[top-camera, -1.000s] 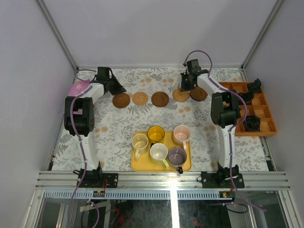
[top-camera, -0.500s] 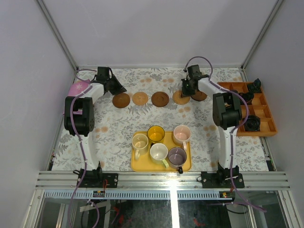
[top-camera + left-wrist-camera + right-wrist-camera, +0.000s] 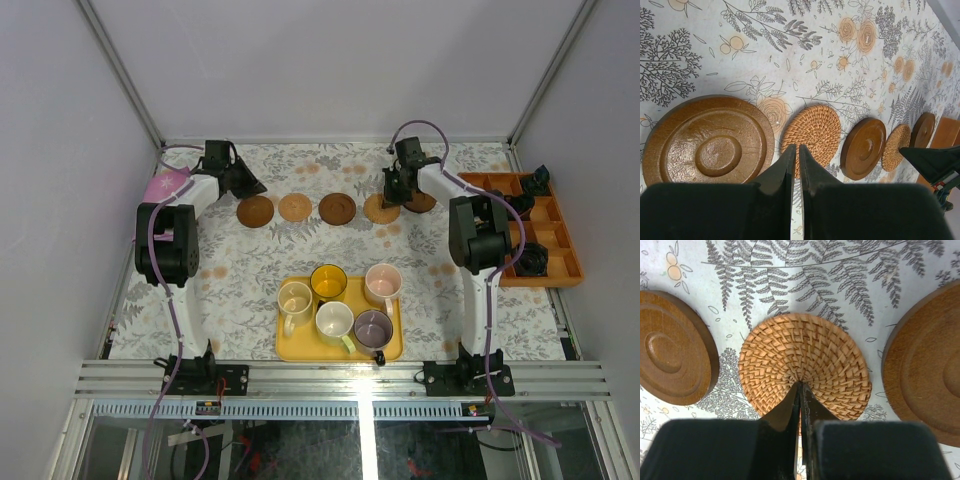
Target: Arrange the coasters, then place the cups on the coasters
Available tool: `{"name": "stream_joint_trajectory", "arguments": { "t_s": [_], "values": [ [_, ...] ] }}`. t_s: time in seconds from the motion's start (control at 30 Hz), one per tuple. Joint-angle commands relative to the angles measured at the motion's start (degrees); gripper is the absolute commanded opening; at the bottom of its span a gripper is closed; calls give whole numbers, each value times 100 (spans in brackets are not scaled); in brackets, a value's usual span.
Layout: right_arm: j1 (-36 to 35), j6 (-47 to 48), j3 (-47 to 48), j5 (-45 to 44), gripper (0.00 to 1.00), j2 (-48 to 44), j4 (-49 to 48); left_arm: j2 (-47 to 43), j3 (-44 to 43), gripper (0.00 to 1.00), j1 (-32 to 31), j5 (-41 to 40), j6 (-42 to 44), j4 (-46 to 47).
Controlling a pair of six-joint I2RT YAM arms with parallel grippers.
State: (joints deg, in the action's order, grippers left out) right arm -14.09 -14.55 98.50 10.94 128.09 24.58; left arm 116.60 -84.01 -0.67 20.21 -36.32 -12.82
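Observation:
Five coasters lie in a row across the far half of the table: dark point(image 3: 255, 211), woven tan point(image 3: 295, 207), dark point(image 3: 337, 208), woven tan point(image 3: 378, 207), dark point(image 3: 422, 202). My right gripper point(image 3: 393, 193) is shut, with its tips point(image 3: 800, 385) over the middle of a woven coaster point(image 3: 805, 355). My left gripper point(image 3: 246, 185) is shut on nothing, and it hovers point(image 3: 796, 147) between the leftmost dark coaster point(image 3: 710, 141) and a woven one point(image 3: 817, 131). Several cups stand on the yellow tray point(image 3: 290, 350): yellow point(image 3: 328, 281), pink point(image 3: 383, 282), purple-grey point(image 3: 373, 327) and two pale ones point(image 3: 294, 298) point(image 3: 334, 320).
An orange compartment tray point(image 3: 560, 262) with black objects sits at the right edge, close to the right arm. A pink object point(image 3: 165, 185) lies at the far left by the left arm. White walls enclose the table on three sides.
My right gripper has shifted slightly toward the near side, onto the fourth coaster. The coasters, cups and left arm have not visibly moved.

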Motion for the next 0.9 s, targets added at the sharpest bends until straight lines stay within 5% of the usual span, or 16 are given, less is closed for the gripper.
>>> {"name": "stream_joint_trajectory", "arguments": {
  "t_s": [0.0, 0.87],
  "values": [
    [-30, 134, 526, -266, 0, -1, 299, -14, -177, 5, -13, 72, 80, 249],
    [904, -65, 722, -1004, 0, -24, 343, -219, -110, 5, -20, 206, 197, 394]
  ]
}}
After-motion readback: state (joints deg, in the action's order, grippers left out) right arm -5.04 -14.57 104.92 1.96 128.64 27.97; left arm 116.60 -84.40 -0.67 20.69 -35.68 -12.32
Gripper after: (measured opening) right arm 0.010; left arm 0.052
